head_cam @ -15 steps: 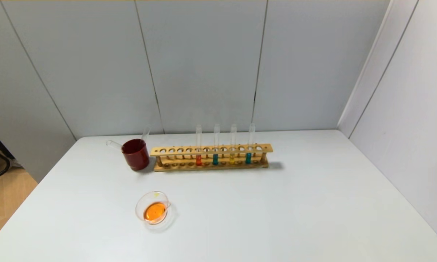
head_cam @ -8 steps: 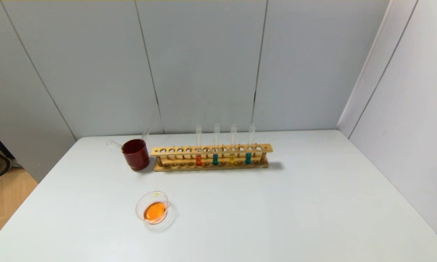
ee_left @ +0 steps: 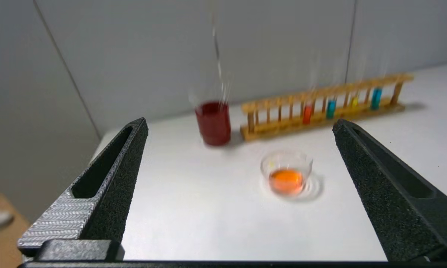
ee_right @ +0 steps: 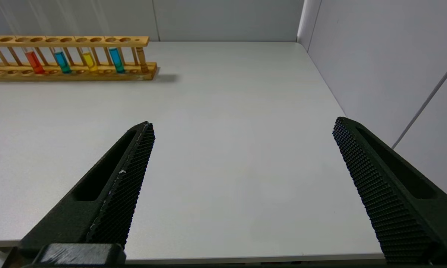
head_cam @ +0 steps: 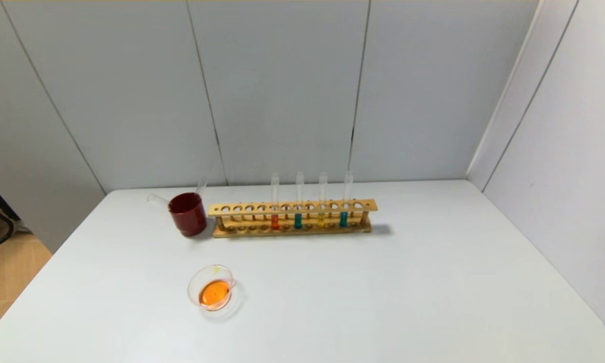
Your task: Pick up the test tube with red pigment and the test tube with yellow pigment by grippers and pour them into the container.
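Standing at the rear: a wooden rack [head_cam: 292, 218] is set along the far edge of the white worktop [head_cam: 408, 292], around its middle.
Red pigment: the test tube with red pigment [head_cam: 275, 207] is held upright in the rack, leftmost of four filled tubes.
Yellow pigment: the test tube with yellow pigment [head_cam: 322, 206] is held upright third in that row, between two teal-liquid tubes [head_cam: 298, 206].
Container: the container [head_cam: 212, 288] is placed nearer the front edge, left of the middle and well apart from the rack; orange liquid is seen in it.
Dark red cup: the dark red cup [head_cam: 187, 214] is set just beside the rack's left end, with two clear tubes leaning in it.
Left tool: the left tool [ee_left: 238, 124] is spread wide with nothing held, back at the front left of the worktop, facing the container.
Right tool: the right tool [ee_right: 242, 124] is likewise spread wide with nothing held, by the front edge near the right side.
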Motion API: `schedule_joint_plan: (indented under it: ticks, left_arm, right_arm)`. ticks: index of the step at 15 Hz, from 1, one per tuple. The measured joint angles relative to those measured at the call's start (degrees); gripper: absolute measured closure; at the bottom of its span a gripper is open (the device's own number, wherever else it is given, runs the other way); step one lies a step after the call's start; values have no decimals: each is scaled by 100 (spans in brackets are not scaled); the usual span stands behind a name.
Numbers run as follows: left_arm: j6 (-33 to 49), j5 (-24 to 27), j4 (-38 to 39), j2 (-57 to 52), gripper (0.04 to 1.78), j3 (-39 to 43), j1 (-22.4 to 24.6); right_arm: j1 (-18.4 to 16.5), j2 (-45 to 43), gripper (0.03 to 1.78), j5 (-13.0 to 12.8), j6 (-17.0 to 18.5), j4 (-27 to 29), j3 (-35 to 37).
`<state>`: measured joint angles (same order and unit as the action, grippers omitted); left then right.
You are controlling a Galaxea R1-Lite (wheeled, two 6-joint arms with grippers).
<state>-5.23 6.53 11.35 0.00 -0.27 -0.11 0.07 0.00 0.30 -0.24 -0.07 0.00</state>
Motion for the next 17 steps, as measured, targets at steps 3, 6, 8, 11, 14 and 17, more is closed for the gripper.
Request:
schedule_joint_plan:
  ticks: [3, 6, 8, 11, 14, 17]
  left_arm:
    - [88, -590, -1157, -10, 7, 24, 6]
    - [282, -613, -1184, -13, 7, 22, 11]
    - [394, -633, -1206, -11, 7, 13, 16]
    - [397, -631, -1206, -11, 7, 11, 24]
    - [471, -629, -1206, -11, 7, 9, 22]
    - [472, -629, -1187, -11, 7, 9, 13]
  right_arm:
    - [-2, 0, 6, 0, 0, 0, 0]
    - [0, 0, 6, 2, 0, 0, 0]
    - [0, 0, 6, 2, 0, 0, 0]
    - [-2, 0, 6, 2, 2, 0, 0]
    - [0, 0, 6, 2, 0, -6, 0]
    - [0, 0, 6, -1, -5, -6, 0]
